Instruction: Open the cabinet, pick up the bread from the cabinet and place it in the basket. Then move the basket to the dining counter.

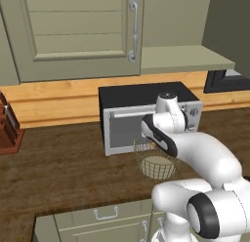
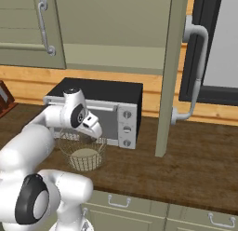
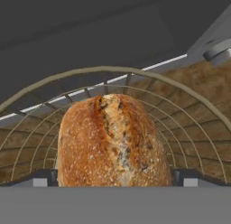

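Hand view: looks down along the gripper into the basket, with the bread upright between the two dark fingertips, one at each side of the loaf near the bottom edge. Jaws spread wide, against the crust on both sides; still grasping. Bread inside the basket's wire wall, its rim arching above the loaf.

Left base view: arm folded forward over the table, elbow low at the right, forearm reaching up and left, wrist bent so the hand dips into the basket. Basket just in front of the microwave, on the dark wood top. Cabinet above the microwave, left door closed with its silver handle upright.

Right base view: same bent pose, hand tipped down over the basket, which sits just in front of the microwave. Right cabinet door swung open, edge-on, to the right of the microwave.
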